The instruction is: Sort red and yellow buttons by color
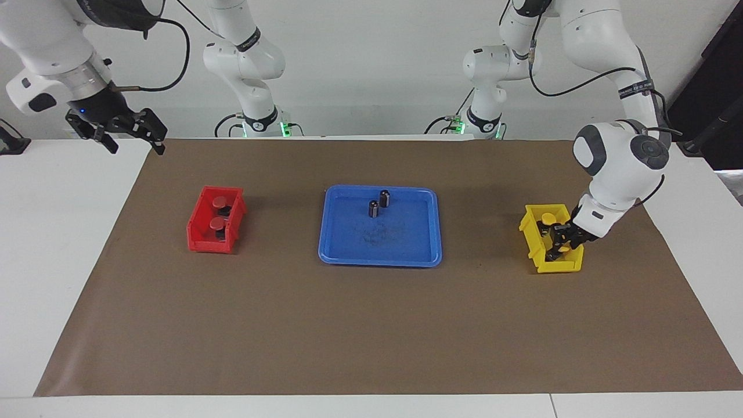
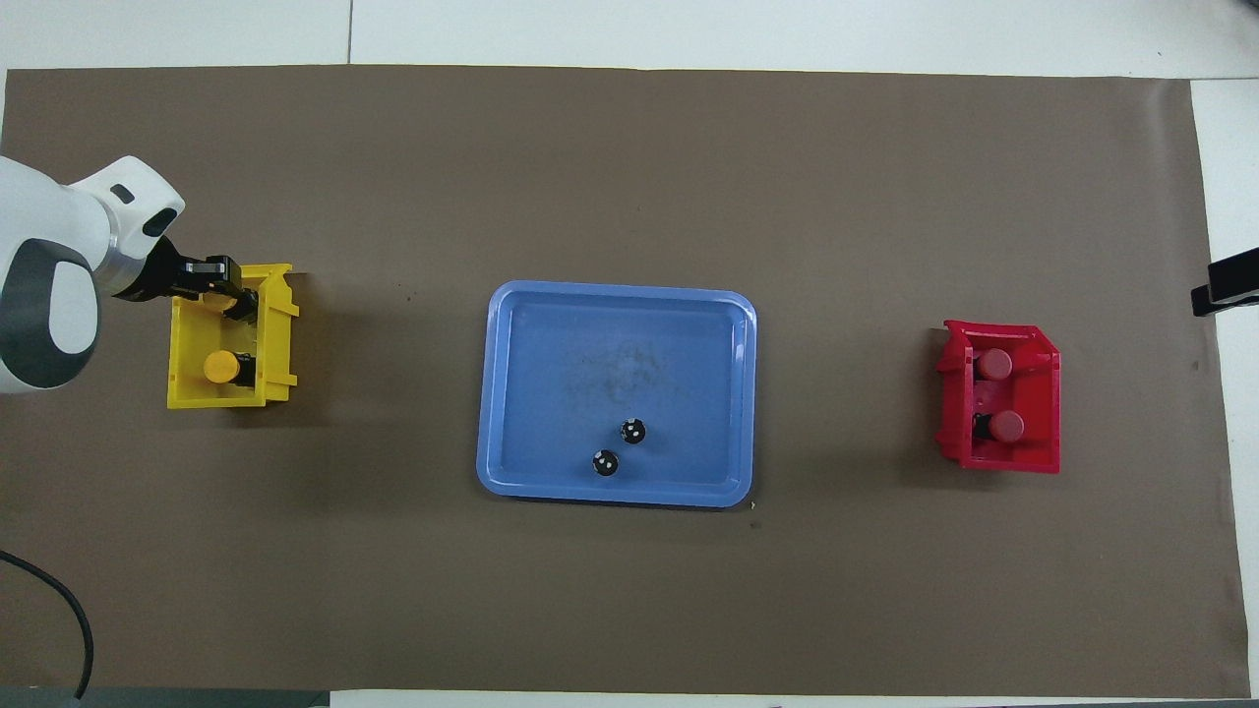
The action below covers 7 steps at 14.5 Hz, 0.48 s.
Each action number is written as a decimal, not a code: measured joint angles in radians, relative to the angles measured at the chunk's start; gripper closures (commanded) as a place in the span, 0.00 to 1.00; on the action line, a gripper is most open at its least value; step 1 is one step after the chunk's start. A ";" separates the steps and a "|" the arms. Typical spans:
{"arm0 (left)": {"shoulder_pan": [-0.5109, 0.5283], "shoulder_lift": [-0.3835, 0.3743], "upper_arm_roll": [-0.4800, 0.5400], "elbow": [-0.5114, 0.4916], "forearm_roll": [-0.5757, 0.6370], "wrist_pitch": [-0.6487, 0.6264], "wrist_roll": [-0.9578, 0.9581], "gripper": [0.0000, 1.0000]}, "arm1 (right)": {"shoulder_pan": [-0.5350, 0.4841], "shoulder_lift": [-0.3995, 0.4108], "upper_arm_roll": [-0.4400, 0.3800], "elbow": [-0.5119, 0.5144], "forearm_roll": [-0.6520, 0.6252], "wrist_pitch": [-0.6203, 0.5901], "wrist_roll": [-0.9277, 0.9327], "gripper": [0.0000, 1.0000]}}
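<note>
Sorting looks all but finished: both red buttons [image 1: 219,201] [image 1: 217,224] lie in the red bin [image 1: 200,237] toward the right arm's end of the table, and one yellow button [image 2: 221,368] lies in the yellow bin [image 2: 280,339] toward the left arm's end. The second yellow button [image 1: 562,246] sits low inside that yellow bin between the fingers of the left gripper [image 1: 560,241]; whether they clamp it or have let go, I cannot tell. What seems left is the release and withdrawal. Two capless dark cylinders [image 1: 385,198] [image 1: 373,208] stand in the blue tray [image 1: 348,255] at the table's middle. The left arm bends steeply down into the bin. The right gripper [image 1: 130,136] waits, fingers spread and empty, above the table's corner by its base.
</note>
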 measured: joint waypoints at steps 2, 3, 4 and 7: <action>0.000 -0.001 0.000 0.007 0.000 -0.003 0.000 0.09 | 0.048 -0.002 -0.040 -0.013 -0.005 0.000 0.004 0.00; 0.000 -0.002 0.000 0.021 0.000 -0.017 0.001 0.00 | 0.060 -0.004 -0.053 -0.017 -0.005 0.000 0.004 0.00; 0.000 -0.003 0.000 0.041 0.005 -0.044 0.010 0.00 | 0.062 -0.007 -0.059 -0.018 -0.005 0.000 0.004 0.00; -0.005 -0.016 -0.010 0.123 0.070 -0.185 0.060 0.00 | 0.062 -0.011 -0.069 -0.031 -0.005 0.000 0.004 0.00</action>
